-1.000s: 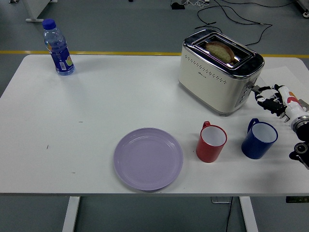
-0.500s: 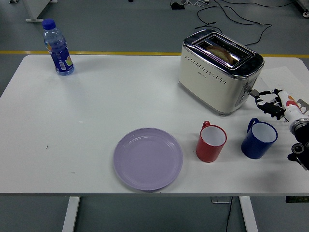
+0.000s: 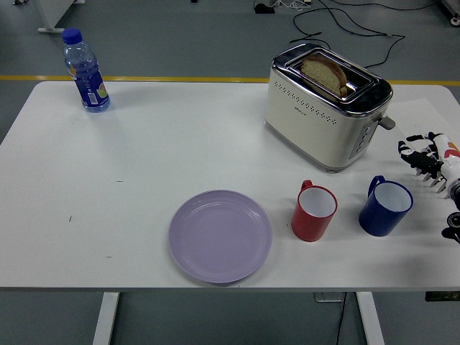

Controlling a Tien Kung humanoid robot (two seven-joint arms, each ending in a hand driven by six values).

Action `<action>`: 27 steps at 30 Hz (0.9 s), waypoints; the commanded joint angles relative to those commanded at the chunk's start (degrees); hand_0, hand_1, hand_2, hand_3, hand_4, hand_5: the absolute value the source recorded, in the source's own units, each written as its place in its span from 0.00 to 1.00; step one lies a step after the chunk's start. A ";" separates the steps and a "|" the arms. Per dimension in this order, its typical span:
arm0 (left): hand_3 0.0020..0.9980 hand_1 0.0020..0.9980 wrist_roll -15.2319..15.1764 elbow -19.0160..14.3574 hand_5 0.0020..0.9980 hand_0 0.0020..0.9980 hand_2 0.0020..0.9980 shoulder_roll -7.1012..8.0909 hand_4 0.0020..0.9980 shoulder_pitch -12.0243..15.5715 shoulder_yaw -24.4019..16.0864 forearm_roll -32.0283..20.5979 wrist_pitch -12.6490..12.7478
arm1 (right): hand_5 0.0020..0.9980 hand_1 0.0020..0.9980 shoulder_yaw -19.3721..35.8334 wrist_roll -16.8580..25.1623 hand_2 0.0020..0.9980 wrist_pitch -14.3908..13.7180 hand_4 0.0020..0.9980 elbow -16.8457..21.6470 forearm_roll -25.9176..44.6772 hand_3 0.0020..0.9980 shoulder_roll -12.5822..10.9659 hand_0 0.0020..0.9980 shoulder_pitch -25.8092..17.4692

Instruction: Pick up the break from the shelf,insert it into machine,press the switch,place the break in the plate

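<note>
Right hand (image 3: 425, 159) nearly closed, empty, beside toaster (image 3: 327, 108); bread slice (image 3: 325, 74) popped up, pinch its top edge, lift straight.

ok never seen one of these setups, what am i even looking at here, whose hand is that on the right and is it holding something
This is one picture from a camera high on a humanoid robot, looking down over its white table. The black and white thing at the right edge is the robot's right hand, five fingers nearly closed, holding nothing. It hangs beside the toaster's lever end, clear of it. The left arm is out of view.

On the table: a cream and chrome toaster with a slice of bread sticking up out of its slot, a red mug, a blue mug, an empty lilac plate near the front edge, and a water bottle with a blue cap at the far left corner.
</note>
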 joint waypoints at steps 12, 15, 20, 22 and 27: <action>0.60 0.57 -0.04 0.00 0.96 0.65 0.60 0.12 0.32 -0.31 0.30 -0.57 0.05 | 0.57 0.31 4.09 0.23 0.42 1.49 0.66 2.76 -1.06 0.84 -1.03 0.31 0.17; 0.60 0.57 -0.05 0.00 0.96 0.65 0.60 0.12 0.32 -0.34 0.34 -0.70 0.08 | 0.65 0.60 4.47 0.72 0.73 1.59 0.73 3.31 -0.35 0.93 -1.16 0.60 0.37; 0.60 0.57 -0.08 0.00 0.96 0.65 0.60 0.12 0.32 -0.45 0.51 -0.95 0.11 | 0.60 0.75 4.59 2.51 0.88 0.35 0.71 5.13 1.59 0.93 -1.00 0.77 1.66; 0.60 0.57 -0.10 0.00 0.96 0.65 0.60 0.13 0.32 -0.48 0.63 -1.08 0.11 | 0.60 0.75 4.52 2.90 0.88 0.06 0.71 5.52 1.90 0.93 -0.93 0.77 1.99; 0.60 0.57 -0.08 0.00 0.96 0.65 0.60 0.20 0.32 -0.66 0.65 -1.12 0.12 | 0.53 0.78 2.80 4.86 0.89 -1.11 0.70 7.67 0.93 0.91 -0.64 0.83 5.92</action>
